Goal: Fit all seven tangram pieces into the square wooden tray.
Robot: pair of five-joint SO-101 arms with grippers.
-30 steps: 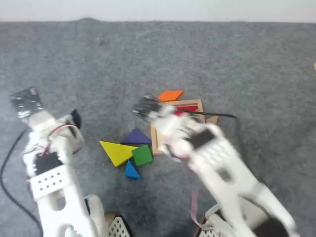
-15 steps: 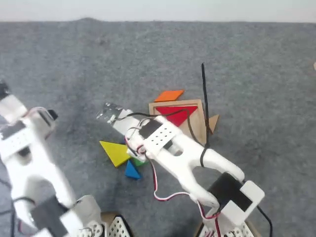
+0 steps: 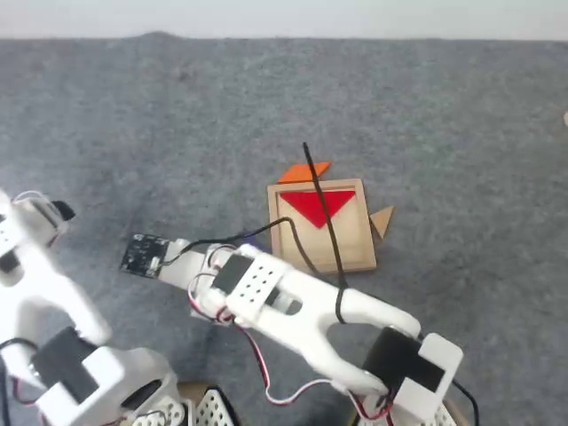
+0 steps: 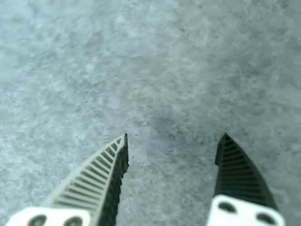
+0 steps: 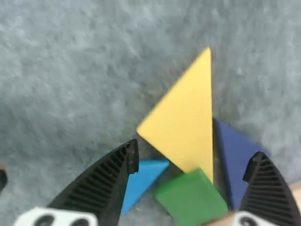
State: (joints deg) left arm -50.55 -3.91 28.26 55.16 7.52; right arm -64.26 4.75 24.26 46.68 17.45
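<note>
Inside square wooden tray (image 3: 349, 242), red triangle (image 3: 312, 207)

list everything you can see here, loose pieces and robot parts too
wooden tray: 1, light wood, on the mat, right of centre
red triangle: 1, red, inside the tray, far side
orange piece: 1, orange, on the mat just behind the tray
tan triangle: 1, tan, on the mat by the tray's right edge
yellow triangle: 1, yellow, on the mat, in a tight cluster
light blue triangle: 1, same cluster
green square: 1, same cluster
dark blue triangle: 1, same cluster
mat: 1, grey, covers the table
left hand: 1, open over bare mat
right hand: 1, open above the cluster
</note>
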